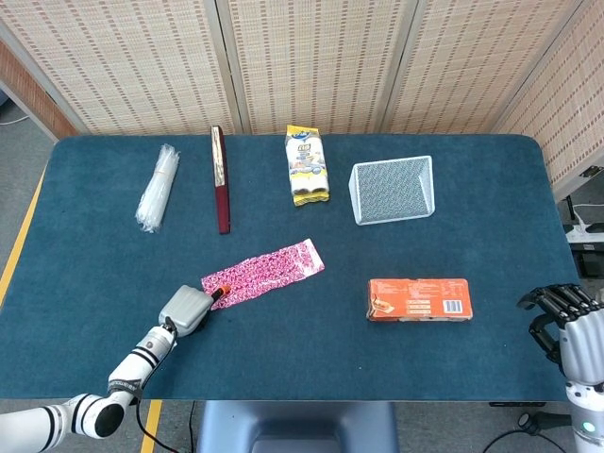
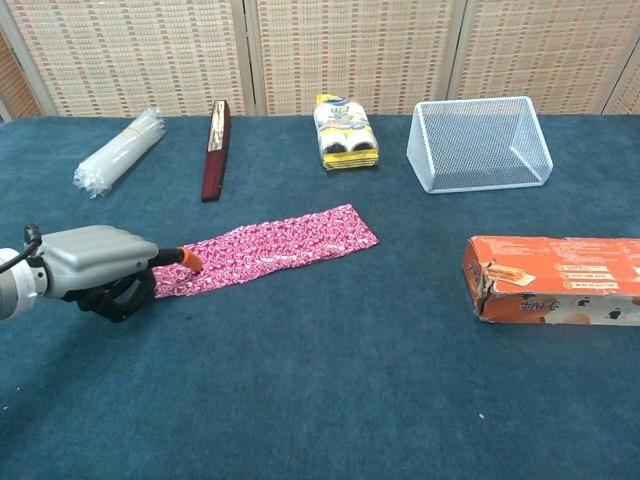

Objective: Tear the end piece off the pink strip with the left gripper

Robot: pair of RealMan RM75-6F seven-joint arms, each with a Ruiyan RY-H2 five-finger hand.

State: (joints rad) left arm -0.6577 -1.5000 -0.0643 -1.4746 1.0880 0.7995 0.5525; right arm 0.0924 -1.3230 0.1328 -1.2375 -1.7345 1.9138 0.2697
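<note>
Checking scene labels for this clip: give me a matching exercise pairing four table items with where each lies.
Things:
1. pink strip
2. wire basket
3. orange box
4. clear plastic bundle

Places:
A. far left of the table
B. near right, in front of the basket
C. centre, its end at the left hand
D. far side, right of the yellow pack

Pairs: 1-C, 2-D, 3-B, 4-A

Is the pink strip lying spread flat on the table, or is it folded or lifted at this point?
Spread flat. The pink strip lies full length on the table, uncreased, with the left robot hand's orange fingertip at its near end.
</note>
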